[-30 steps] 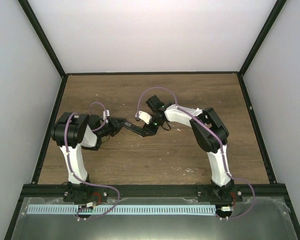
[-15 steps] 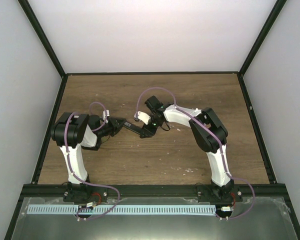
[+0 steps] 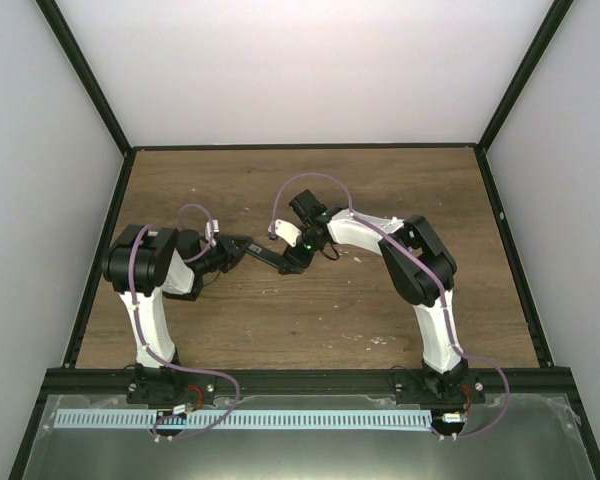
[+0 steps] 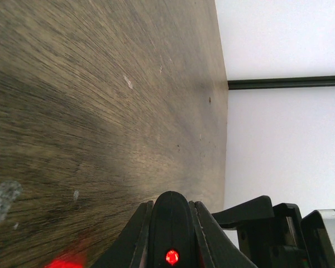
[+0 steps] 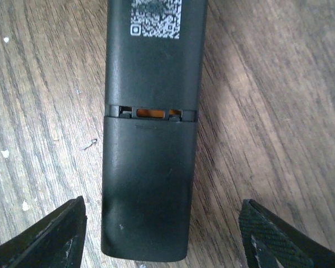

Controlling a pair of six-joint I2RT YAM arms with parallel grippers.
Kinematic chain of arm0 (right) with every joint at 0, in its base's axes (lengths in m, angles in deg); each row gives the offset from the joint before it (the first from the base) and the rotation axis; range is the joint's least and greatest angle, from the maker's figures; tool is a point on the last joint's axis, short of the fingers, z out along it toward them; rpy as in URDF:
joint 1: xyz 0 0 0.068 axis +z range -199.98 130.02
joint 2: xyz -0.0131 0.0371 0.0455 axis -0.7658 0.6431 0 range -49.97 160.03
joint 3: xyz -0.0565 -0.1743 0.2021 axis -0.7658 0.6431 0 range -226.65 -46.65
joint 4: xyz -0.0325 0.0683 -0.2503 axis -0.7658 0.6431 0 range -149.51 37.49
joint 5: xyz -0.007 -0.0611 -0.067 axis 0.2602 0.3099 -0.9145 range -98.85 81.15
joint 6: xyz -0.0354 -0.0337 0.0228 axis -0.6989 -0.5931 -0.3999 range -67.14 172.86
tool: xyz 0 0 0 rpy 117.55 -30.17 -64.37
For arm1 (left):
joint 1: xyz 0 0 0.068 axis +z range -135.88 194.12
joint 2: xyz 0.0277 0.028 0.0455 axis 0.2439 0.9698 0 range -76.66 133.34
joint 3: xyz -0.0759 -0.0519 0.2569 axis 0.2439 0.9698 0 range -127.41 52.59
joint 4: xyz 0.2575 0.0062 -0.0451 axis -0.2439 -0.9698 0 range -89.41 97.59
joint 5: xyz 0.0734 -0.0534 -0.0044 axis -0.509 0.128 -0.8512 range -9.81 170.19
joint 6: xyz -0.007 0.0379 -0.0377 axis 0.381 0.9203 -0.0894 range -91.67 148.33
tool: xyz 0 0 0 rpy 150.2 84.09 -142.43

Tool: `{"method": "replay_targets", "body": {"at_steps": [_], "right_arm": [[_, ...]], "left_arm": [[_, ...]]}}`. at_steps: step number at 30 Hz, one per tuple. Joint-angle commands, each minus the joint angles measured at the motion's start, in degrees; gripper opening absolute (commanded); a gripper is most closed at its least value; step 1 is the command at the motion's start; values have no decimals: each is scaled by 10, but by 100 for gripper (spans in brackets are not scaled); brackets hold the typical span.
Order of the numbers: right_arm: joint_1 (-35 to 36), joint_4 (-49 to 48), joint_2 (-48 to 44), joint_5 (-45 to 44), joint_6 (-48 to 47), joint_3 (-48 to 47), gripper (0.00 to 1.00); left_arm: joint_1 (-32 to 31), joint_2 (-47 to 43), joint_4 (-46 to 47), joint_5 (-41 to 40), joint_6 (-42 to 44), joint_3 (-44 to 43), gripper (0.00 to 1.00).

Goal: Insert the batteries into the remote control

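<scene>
The black remote control (image 3: 263,253) lies back side up on the wooden table between the two arms. My left gripper (image 3: 230,247) is shut on its left end; in the left wrist view the fingers (image 4: 138,234) clamp the remote's tip (image 4: 171,220), where a red light glows. In the right wrist view the remote (image 5: 154,67) shows a QR label, and its battery cover (image 5: 148,184) sits on with a narrow gap. An orange battery (image 5: 151,113) shows through that gap. My right gripper (image 5: 162,223) is open, straddling the cover end without touching it.
The wooden table (image 3: 380,200) is walled by a black frame and white panels. Pale chips of wood lie scattered on it (image 5: 25,205). A metal tray runs along the near edge (image 3: 280,420) behind the arm bases.
My right gripper has shifted slightly left along the remote. The left arm and the remote have stayed put.
</scene>
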Motion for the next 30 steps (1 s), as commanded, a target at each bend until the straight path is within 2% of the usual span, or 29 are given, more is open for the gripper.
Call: {"method": "replay_targets", "body": {"at_steps": [1, 7, 10, 14, 24, 30], "right_arm": [[1, -14, -33, -1, 8, -19, 69], [-3, -10, -34, 17, 8, -35, 62], [-4, -7, -27, 20, 8, -39, 52], [-4, 1, -15, 25, 8, -48, 44], [-3, 19, -1, 41, 9, -54, 36], [-2, 19, 8, 43, 15, -57, 35]], "left_arm": [[3, 13, -32, -16, 38, 2, 0], [5, 13, -33, -14, 39, 2, 0], [5, 14, -33, -12, 39, 2, 0], [6, 15, -31, -11, 39, 2, 0], [11, 17, -28, -6, 39, 2, 0], [14, 19, -26, -4, 39, 3, 0]]}}
